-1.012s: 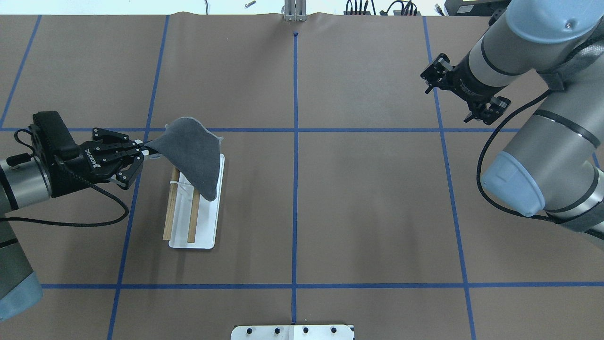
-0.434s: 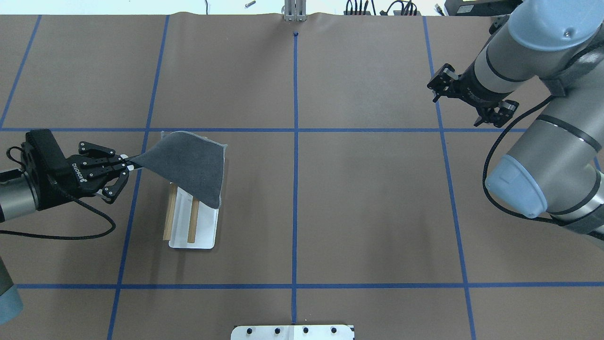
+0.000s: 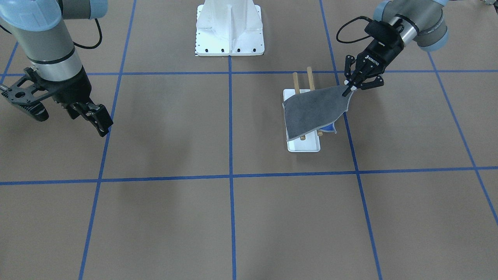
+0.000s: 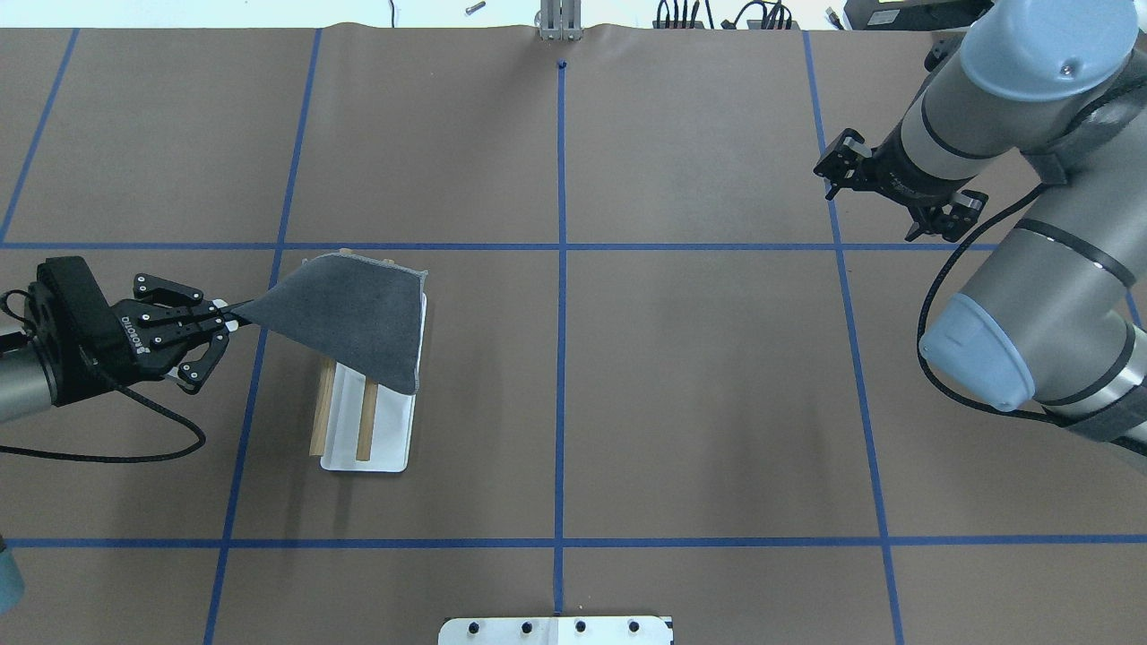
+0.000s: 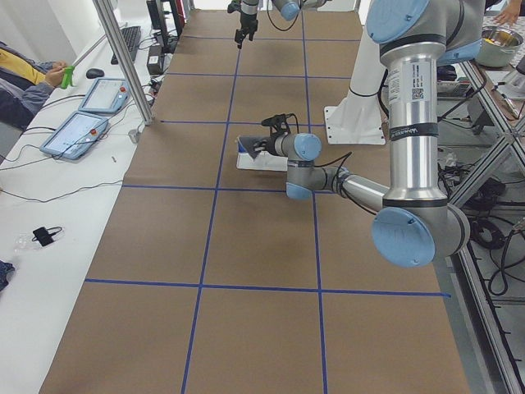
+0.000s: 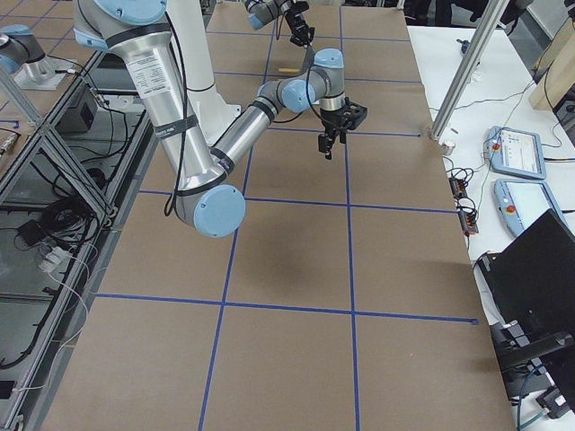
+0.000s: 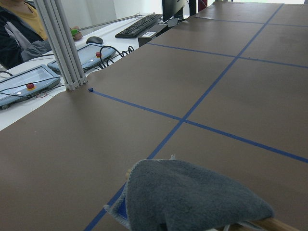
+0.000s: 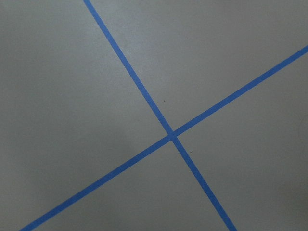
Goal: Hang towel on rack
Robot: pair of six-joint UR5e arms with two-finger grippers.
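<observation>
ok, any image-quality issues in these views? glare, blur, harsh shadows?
Overhead exterior: background past the table is blown out white, shadows on it faint and soft. Front-facing: even light, left gripper crisp. Left wrist: towel at the bottom edge looks slightly soft. Right wrist: just paper and blue tape, dull grey cast, no glare.

Left arm reaches out low, forearm near level, wrist angled diagonally down. Left gripper (image 4: 228, 313) is tilted, fingers drawn together, tips pinched on one corner of the towel (image 4: 358, 313). Right arm is folded at the elbow, wrist pointing steeply down. Right gripper (image 3: 72, 122) hangs aloft, fingers spread wide apart.
</observation>
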